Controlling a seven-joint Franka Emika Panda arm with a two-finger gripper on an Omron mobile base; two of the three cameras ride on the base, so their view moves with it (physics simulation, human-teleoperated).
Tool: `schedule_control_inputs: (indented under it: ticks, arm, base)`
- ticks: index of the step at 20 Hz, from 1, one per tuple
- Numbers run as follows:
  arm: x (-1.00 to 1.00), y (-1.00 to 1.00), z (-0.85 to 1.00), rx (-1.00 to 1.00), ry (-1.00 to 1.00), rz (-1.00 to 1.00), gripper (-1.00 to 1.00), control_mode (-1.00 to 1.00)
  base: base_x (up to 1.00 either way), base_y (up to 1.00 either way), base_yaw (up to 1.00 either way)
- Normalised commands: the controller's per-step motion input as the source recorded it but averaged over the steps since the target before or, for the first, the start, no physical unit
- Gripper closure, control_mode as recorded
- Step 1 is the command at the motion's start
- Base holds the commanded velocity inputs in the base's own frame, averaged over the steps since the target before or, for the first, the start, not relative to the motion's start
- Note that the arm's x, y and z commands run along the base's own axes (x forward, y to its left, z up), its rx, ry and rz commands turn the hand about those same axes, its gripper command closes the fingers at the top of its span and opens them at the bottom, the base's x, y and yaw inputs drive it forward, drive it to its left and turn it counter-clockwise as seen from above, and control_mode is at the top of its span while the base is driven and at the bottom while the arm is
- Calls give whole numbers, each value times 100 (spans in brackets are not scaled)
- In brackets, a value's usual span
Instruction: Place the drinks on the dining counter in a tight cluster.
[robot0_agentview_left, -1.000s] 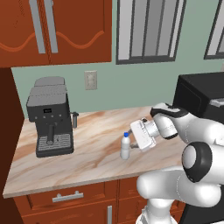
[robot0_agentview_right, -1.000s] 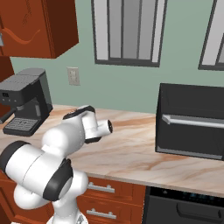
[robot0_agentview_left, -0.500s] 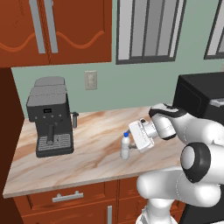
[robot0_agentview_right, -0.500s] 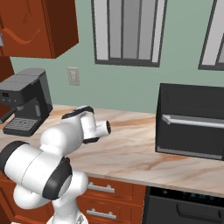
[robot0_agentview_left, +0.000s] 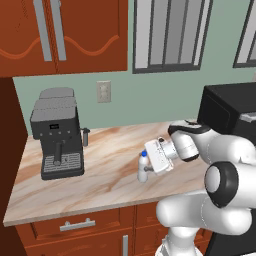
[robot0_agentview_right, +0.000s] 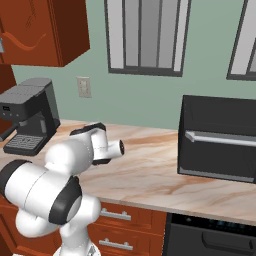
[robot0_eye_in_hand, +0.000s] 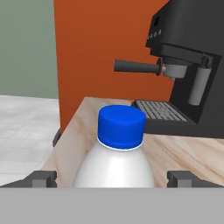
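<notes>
Leaving the white bottle's (robot0_eye_in_hand: 114, 164) base in view, the open pincer (robot0_eye_in_hand: 113, 178) flanks it.

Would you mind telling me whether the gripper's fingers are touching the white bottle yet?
Apart: in the hand view, both fingertips stand clear of the white bottle, counter showing in the gaps on each side.

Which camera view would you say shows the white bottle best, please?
The hand view: the white bottle stands close and central, blue cap plain, between the open gripper's fingertips. The left base view shows it small, upright on the counter. From the right base view I cannot make it out.
</notes>
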Motion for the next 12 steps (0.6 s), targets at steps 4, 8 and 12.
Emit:
schedule_control_inputs:
  ticks: [4, 8, 12]
  arm:
    - [0, 5, -4, 2, 3, 0, 100, -100]
    - [-2, 0, 0, 1, 3, 1, 100, -100]
    - [-10, 0, 14, 0, 9, 0, 100, -100]
  base:
    - [0, 0, 0]
    - [0, 0, 0]
    - [0, 0, 0]
